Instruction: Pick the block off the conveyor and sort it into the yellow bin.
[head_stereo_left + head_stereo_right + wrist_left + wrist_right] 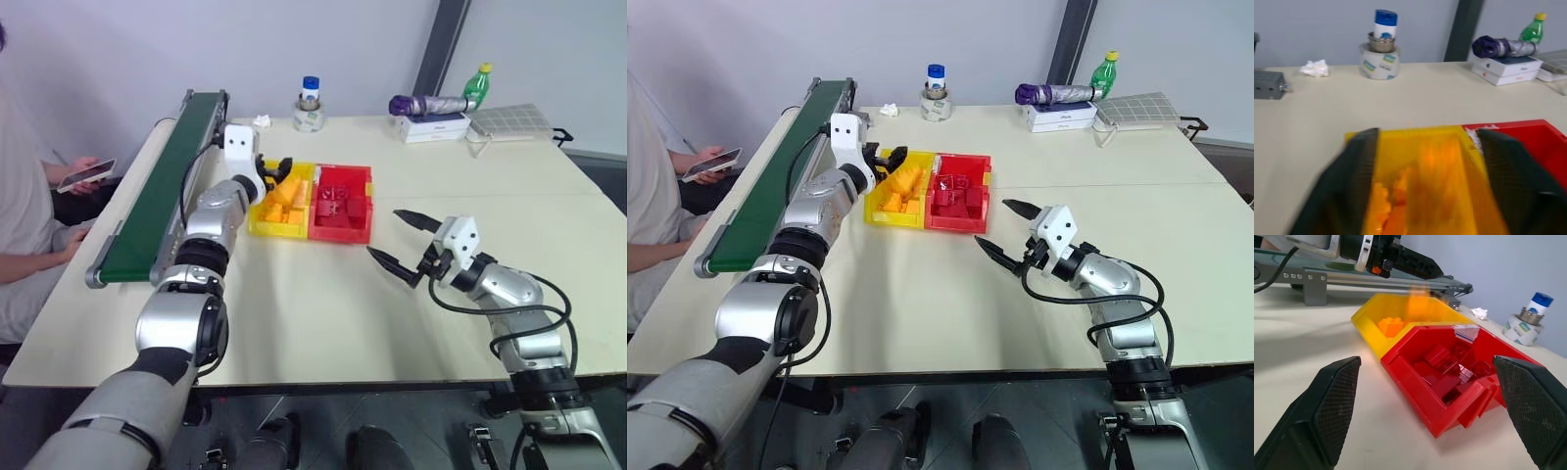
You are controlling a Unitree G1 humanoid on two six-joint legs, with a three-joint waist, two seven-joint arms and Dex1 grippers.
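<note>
The left gripper (277, 168) hangs over the yellow bin (257, 228) with fingers spread wide and empty, the block (1418, 303) an orange streak dropping toward the heaped yellow bricks (284, 204), where it could bounce off the pile and over the rim.

a small orange-yellow studded plastic block (1417, 303) shows as a blur above the open-topped bright yellow plastic bin (257, 223), beside the long dark green belt conveyor (162, 186).
</note>
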